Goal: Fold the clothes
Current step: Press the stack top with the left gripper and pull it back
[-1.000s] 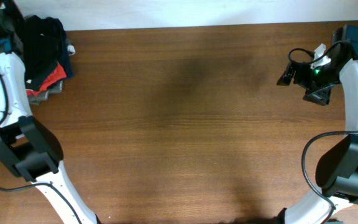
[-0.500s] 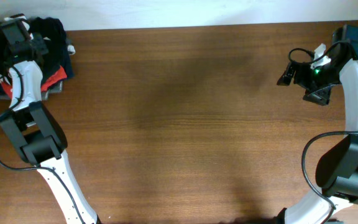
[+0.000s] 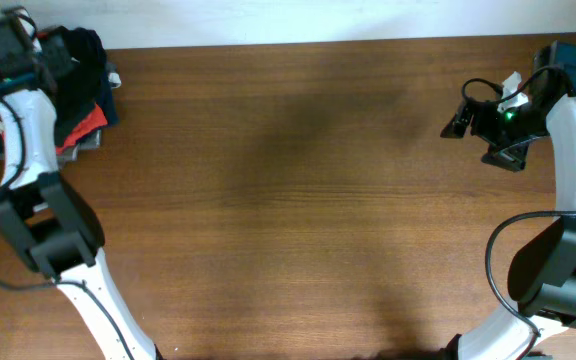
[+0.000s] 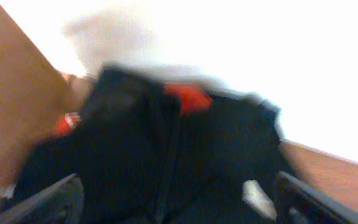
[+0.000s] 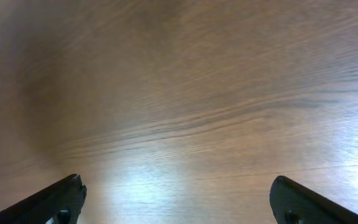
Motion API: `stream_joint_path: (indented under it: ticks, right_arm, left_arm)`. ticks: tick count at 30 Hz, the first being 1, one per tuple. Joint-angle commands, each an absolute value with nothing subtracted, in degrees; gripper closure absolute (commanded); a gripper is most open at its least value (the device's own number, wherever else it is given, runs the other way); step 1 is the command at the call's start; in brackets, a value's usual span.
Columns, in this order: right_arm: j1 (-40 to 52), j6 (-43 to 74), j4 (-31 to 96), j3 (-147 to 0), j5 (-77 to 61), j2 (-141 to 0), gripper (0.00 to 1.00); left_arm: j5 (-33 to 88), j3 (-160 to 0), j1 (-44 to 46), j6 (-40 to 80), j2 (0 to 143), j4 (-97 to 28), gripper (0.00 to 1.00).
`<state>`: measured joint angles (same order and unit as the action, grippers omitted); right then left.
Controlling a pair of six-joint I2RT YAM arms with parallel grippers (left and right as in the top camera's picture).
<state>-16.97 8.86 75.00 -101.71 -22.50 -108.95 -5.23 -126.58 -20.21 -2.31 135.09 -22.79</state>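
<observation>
The clothes (image 3: 76, 58) lie as a bunched black garment on top of a small pile at the far left corner of the table. In the blurred left wrist view the same black fabric (image 4: 166, 143) fills the middle. My left gripper (image 3: 36, 60) (image 4: 179, 208) hovers at the pile, open, its fingers (image 4: 48, 199) spread wide on either side of the fabric without pinching it. My right gripper (image 3: 473, 138) (image 5: 179, 202) is far off at the right back of the table, open over bare wood with nothing between its fingers.
Red fabric (image 3: 90, 122) (image 4: 188, 96) and a grey folded piece (image 3: 63, 152) sit under the black garment. A small white patch (image 4: 257, 196) shows on the black cloth. The brown wooden table (image 3: 288, 200) ends at a white wall behind the pile.
My left gripper has swung in over the pile and gone from shut to wide open. The right arm has barely moved.
</observation>
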Motion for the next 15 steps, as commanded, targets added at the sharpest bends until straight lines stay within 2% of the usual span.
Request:
stream_joint_path:
  ticks: [1, 5, 11, 15]
  right_arm:
    - [-16.4, 6.0, 75.3, -101.1, -29.4, -108.7, 0.1]
    - [-16.4, 4.5, 77.6, -101.1, -31.3, -106.3, 0.1]
    - [-16.4, -1.4, 86.1, -101.0, -31.3, -100.7, 0.01]
    - [-16.4, -2.8, 90.3, -101.0, -31.0, -95.9, 0.01]
  left_arm:
    - [3.9, -127.1, -20.0, -2.2, 121.3, -25.8, 0.01]
    - [14.6, -127.1, -20.0, -2.2, 111.0, -35.9, 0.01]
    - [20.9, -127.0, -20.0, -2.4, 100.0, -51.3, 0.01]
    - [31.4, -126.6, -20.0, -8.7, 95.2, -59.3, 0.01]
